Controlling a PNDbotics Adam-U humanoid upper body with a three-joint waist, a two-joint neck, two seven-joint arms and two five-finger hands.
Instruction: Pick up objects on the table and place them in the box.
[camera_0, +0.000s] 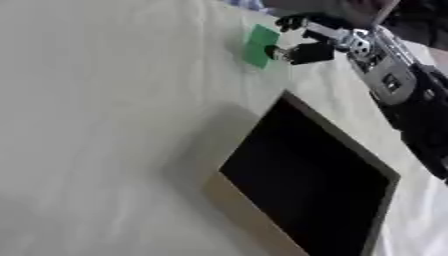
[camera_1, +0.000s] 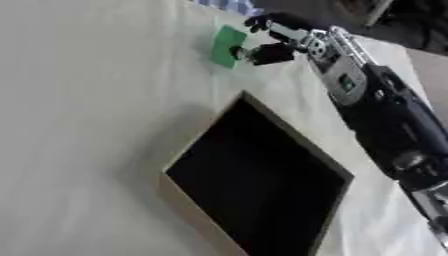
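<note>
A pale, cloth-covered table (camera_0: 105, 125) is seen from above, tilted in the picture. A shallow box (camera_1: 188, 212) with tan cardboard walls and a dark inside is set open-side up near the middle, so that things can be dropped in from above.

Beyond the box, at the far part of the table, a small green object (camera_1: 227, 46) is seen, apparently a cube-shaped block, well apart from the box rim. Whether it lies flat on the cloth or is already tipped up cannot be told.

The right hand (camera_1: 278, 44) is reached in from the upper right on a black and silver arm. Its fingers and thumb are held apart like an open pincer, one dark fingertip touching or just beside the green object's near edge, another above it. Nothing is yet pinched, as far as can be seen; the spread seems meant to straddle the block before closing.

The left hand is not shown in either view.

The pick-up is judged to be just beginning, with the box apparently unfilled.
</note>
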